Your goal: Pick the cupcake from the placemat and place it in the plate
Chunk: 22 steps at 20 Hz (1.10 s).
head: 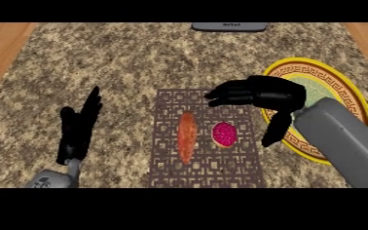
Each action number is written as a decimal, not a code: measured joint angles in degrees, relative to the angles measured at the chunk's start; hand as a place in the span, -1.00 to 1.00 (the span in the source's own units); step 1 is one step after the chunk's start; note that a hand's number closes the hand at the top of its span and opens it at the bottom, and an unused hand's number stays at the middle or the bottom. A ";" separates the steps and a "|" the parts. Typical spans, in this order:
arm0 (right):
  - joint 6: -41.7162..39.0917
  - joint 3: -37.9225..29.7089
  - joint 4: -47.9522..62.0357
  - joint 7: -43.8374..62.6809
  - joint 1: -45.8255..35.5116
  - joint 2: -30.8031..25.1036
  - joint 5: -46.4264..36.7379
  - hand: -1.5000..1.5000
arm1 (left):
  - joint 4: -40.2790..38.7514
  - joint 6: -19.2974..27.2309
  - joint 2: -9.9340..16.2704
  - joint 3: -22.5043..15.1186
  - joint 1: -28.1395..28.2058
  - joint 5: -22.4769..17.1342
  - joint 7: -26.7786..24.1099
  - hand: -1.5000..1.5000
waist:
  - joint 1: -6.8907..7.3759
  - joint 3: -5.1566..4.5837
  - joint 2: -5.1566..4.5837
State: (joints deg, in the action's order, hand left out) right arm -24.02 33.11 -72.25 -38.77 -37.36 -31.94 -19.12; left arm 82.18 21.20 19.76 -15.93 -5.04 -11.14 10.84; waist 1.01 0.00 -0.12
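Speckled brown stone forms the desk (129, 58), with a strip of plain wood along each side edge.

Placemat (205, 170): dark, rectangular, with a pale maze pattern. It lies between the two hands, its upper right corner under the right hand's fingers.

Cupcake (225, 134): round, pink-red top with a pale rim. It sits on the placemat, just below the right hand's fingers and to the left of its thumb, apart from both. Nothing holds it.

Sausage-like item (187, 136): long, orange-brown, lying lengthwise on the placemat just beside the cupcake, on the side away from the right hand's thumb. The two do not touch.

Plate (345, 85): round, yellow rim, orange band with a dark key pattern, pale green centre. It lies on the desk under and beyond the right hand; the hand and grey forearm cover much of it.

Right hand (262, 93): black, held above the upper right part of the placemat and the plate's near edge. Fingers bent and pointing left, thumb hanging down; it is spread apart and grips nothing.

Left hand (78, 126): black, near the lower left edge, well left of the placemat. Fingers straight and pointing up, at rest, holding nothing.

Grey object (229, 27): flat, at the desk's far edge, well beyond both hands; partly cut off.
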 measured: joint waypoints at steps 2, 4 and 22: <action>-1.55 2.24 -0.54 1.80 -0.99 -0.35 -2.74 -1.00 | -0.14 -0.25 -0.13 0.21 0.47 0.04 -0.38 0.00 | -0.15 -0.02 0.08; -3.43 3.71 -0.98 3.76 -2.08 -0.28 -4.80 -1.00 | -0.01 -0.45 -0.05 0.79 0.09 0.03 0.21 0.00 | -0.32 -0.03 0.11; -6.02 4.21 5.53 5.33 -2.48 8.50 -21.29 -1.00 | 0.71 -3.30 -3.01 4.31 2.12 3.84 0.34 0.00 | -0.60 0.00 0.09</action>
State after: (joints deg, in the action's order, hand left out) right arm -30.03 37.32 -66.72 -33.44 -39.84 -23.44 -40.41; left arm 82.89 17.90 16.75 -11.62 -2.92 -7.31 11.19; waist 0.41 0.00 -0.03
